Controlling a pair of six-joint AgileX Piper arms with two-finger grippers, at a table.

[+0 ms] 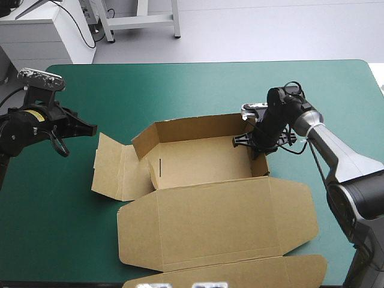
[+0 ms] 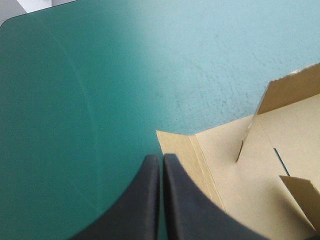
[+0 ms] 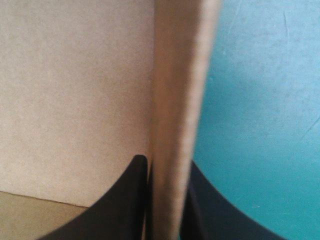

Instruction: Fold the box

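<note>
One teal-green worktop (image 1: 198, 84) carries one brown cardboard box (image 1: 204, 162) at its middle, with walls partly raised and lid flat. Of two end effectors, the right end effector (image 3: 167, 165) is closing on the box's right wall. The left end effector (image 2: 161, 157) hangs closed and empty beside the left flap.

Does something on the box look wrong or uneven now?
Uneven, not damaged: on the box, the far wall and the right wall stand, with the right tool closing on the right wall, but the left flap lies flat on the teal-green cover. I see no tear.
</note>
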